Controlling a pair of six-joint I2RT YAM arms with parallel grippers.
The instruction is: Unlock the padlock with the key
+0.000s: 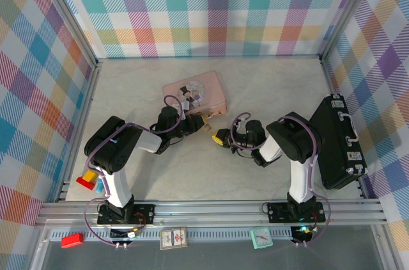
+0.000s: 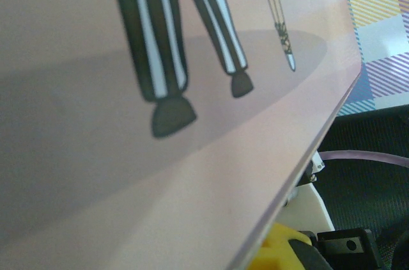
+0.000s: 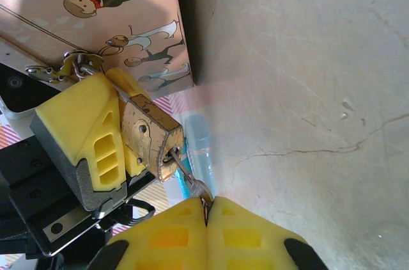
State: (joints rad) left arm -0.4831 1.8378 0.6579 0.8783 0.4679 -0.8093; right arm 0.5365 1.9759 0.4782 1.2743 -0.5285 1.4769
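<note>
The brass padlock hangs by its silver shackle from the latch of the pink tin. My left gripper is shut on the padlock body, with a yellow finger pressed against its side. The thin silver key is stuck into the keyhole at the padlock's lower end. My right gripper is shut on the key's head, just right of the padlock in the top view. In the left wrist view the tin's lid hides the padlock and most of my left fingers.
A black case lies along the right wall, close to the right arm. Red and yellow blocks sit beside the left arm's base. The pink tin lies at mid-table behind both grippers. Plaid walls enclose three sides.
</note>
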